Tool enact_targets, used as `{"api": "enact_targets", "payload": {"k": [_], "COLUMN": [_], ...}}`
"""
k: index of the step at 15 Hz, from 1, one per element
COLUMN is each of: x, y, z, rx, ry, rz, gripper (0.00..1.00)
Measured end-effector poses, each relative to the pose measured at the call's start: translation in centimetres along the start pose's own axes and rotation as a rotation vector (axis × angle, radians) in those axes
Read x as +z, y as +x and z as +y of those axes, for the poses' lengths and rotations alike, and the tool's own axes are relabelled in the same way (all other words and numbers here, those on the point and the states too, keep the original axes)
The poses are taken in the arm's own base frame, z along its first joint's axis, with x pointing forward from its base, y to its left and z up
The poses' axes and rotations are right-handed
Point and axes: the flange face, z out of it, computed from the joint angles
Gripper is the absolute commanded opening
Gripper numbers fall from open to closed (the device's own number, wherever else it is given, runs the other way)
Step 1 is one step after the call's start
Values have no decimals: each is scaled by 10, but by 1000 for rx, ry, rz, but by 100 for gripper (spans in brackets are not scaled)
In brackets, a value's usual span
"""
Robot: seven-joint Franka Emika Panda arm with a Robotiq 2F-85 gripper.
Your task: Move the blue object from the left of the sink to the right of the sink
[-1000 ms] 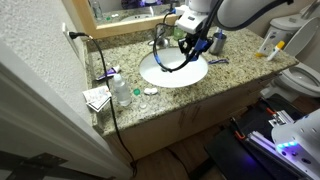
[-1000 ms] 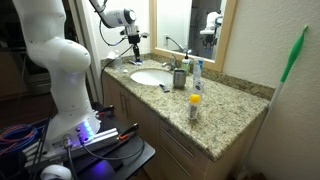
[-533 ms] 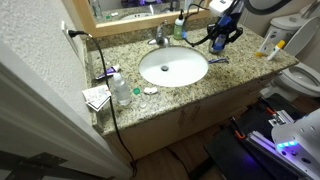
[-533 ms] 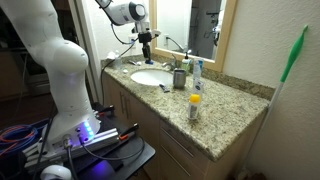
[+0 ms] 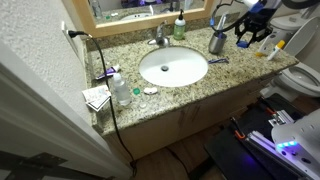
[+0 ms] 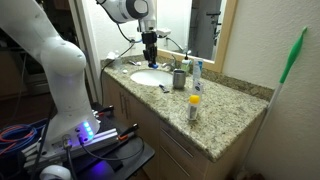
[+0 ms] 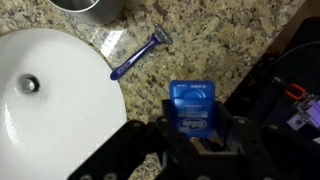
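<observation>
My gripper [image 7: 192,128] is shut on a blue rectangular packet [image 7: 192,104] with white print, held upright between the jaws. In the wrist view it hangs above the speckled granite counter [image 7: 235,40], just right of the white sink basin [image 7: 50,100]. In an exterior view the gripper [image 5: 250,28] is in the air over the counter right of the sink [image 5: 173,68], beyond the metal cup [image 5: 217,42]. In an exterior view the gripper [image 6: 150,45] hovers near the faucet end of the sink [image 6: 150,77].
A blue razor [image 7: 140,55] lies on the counter beside the basin rim, below the metal cup [image 7: 85,5]. A green soap bottle [image 5: 180,28], a faucet [image 5: 160,38], a yellow bottle [image 5: 270,43] and bottles at the left end [image 5: 120,92] stand on the counter. A toilet [image 5: 300,80] is on the right.
The gripper has carried the blue packet from above the sink to the right, past the metal cup, and now hangs over the counter right of the basin.
</observation>
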Motion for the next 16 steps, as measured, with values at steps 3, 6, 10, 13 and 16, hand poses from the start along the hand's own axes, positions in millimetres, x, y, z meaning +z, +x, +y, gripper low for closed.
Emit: {"api": "enact_targets", "payload": {"k": [3, 6, 10, 13, 16], "x": [21, 46, 60, 61, 80], "y": [-17, -74, -115, -113, -113], "z": [-4, -44, -74, -71, -61], "rx": [137, 320, 497, 507, 559], "ry": [26, 43, 16, 20, -6], "rz": [18, 43, 40, 40, 46], "gripper": [19, 19, 19, 19, 19]}}
